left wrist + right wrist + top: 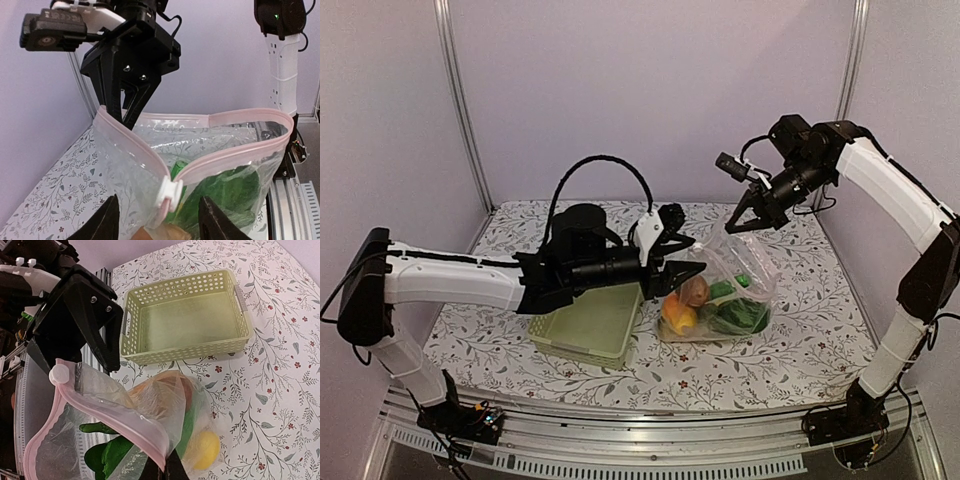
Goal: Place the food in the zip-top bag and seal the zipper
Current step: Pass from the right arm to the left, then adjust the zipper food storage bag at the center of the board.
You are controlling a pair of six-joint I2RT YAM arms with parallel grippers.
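Observation:
The clear zip-top bag (740, 270) stands on the table right of the basket, its mouth open. Inside are a reddish-brown round piece (695, 291), an orange-yellow piece (678, 318) and green vegetables (738, 315); the right wrist view also shows a lemon (205, 450). My right gripper (735, 224) is shut on the far end of the pinkish zipper strip (100, 412) and holds it up. My left gripper (159, 210) is open, its fingers either side of the white slider (170, 192) at the near end of the strip, not touching it.
The pale green slatted basket (585, 325) lies under my left arm and holds nothing (185, 315). The floral tablecloth is edged by purple walls at the back and sides, and a metal rail (620, 435) runs along the front.

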